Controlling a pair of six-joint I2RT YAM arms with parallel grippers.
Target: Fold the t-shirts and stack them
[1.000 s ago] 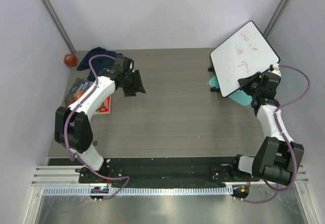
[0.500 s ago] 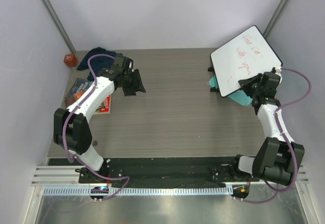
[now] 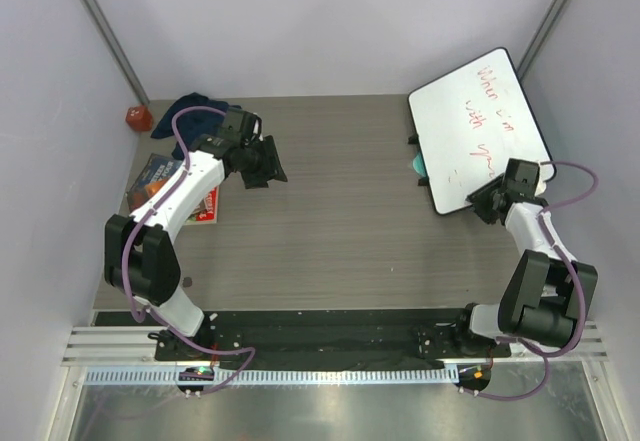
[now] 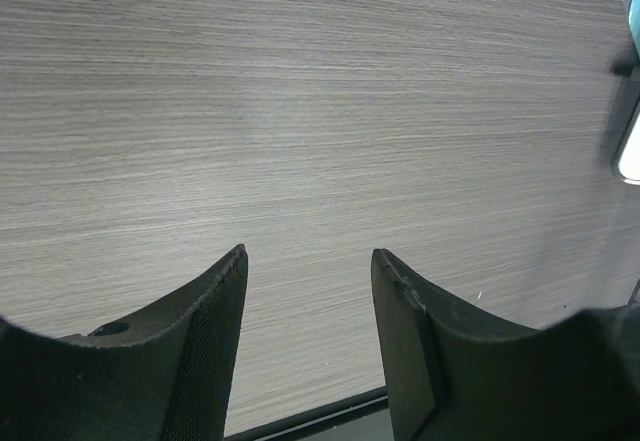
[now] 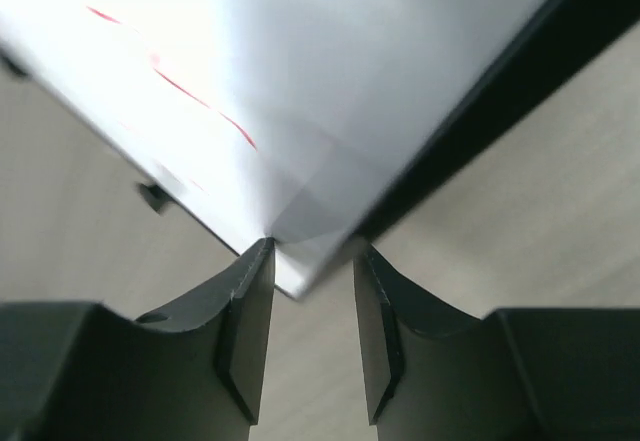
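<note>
Fig.: pre-fold stage. Right gripper (image 5: 312, 251) jaws parted at whiteboard (image 3: 475, 126) corner. Left gripper (image 4: 308, 256) jaws released, empty, over worktop (image 3: 340, 211). Next: likely reach for whiteboard, near corner.

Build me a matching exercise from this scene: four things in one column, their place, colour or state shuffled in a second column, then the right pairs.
Things
1. t-shirt
2. whiteboard
3. small object
4. left end effector

Descriptions
A. far right, red writing on it
B. open and holding nothing
C. dark navy, crumpled at the far left
D. red, at the far left edge

Pairs: 1-C, 2-A, 3-D, 4-B
</note>
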